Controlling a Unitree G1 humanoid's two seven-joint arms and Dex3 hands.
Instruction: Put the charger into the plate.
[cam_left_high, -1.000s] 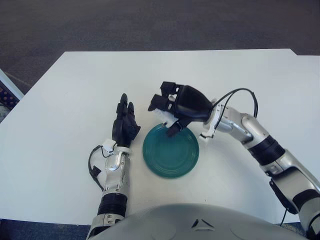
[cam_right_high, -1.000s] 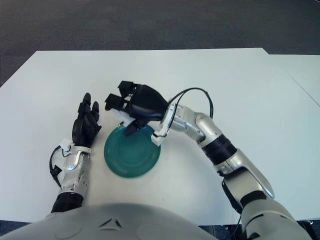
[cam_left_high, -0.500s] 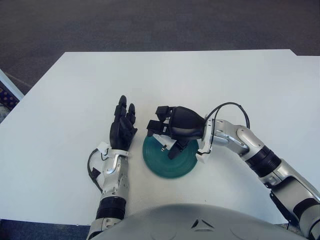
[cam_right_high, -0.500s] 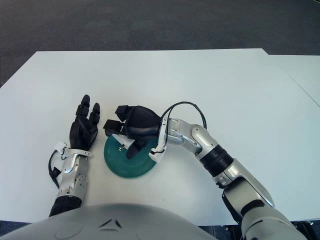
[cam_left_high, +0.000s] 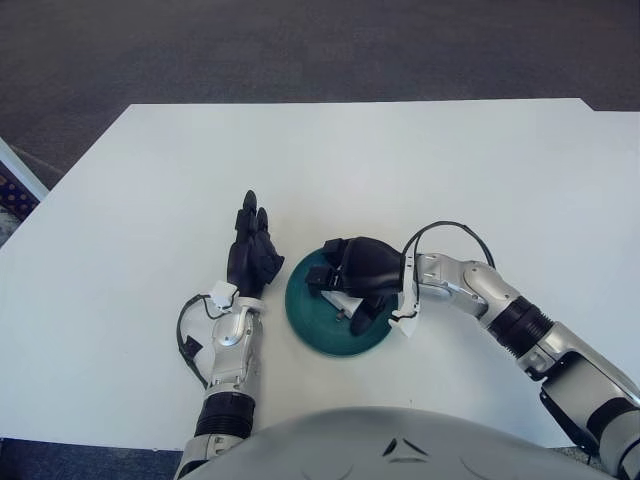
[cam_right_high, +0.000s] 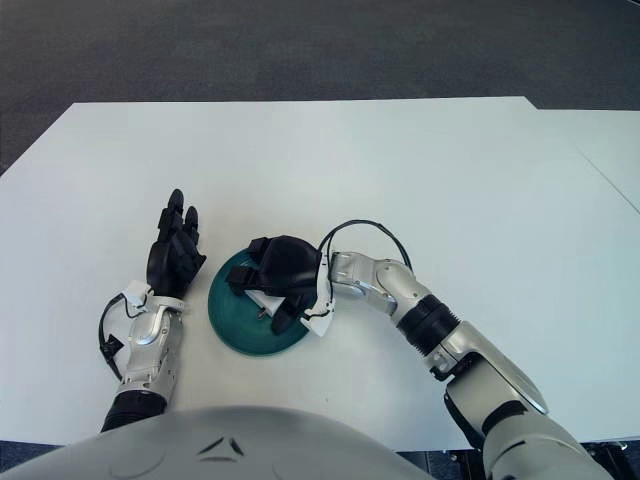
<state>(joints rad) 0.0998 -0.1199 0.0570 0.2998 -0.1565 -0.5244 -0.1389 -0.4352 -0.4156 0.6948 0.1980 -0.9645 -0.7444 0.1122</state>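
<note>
The teal plate (cam_left_high: 313, 330) sits on the white table (cam_left_high: 420, 170) just in front of me. My right hand (cam_left_high: 343, 292) is low over the plate's middle, its black fingers curled down around the white charger (cam_right_high: 266, 299). The charger's metal prongs point down at the plate; most of its body is hidden under the palm, and I cannot tell whether it touches the plate. My left hand (cam_left_high: 250, 258) stands just left of the plate, fingers straight and spread, holding nothing.
A black cable (cam_left_high: 445, 232) loops above the right wrist. The table's near edge runs close to my body. A dark carpeted floor (cam_left_high: 300, 50) lies beyond the far edge.
The right hand has come back towards me and down, from above the plate's far rim to low over its middle, with the charger still in it. The left hand has barely shifted.
</note>
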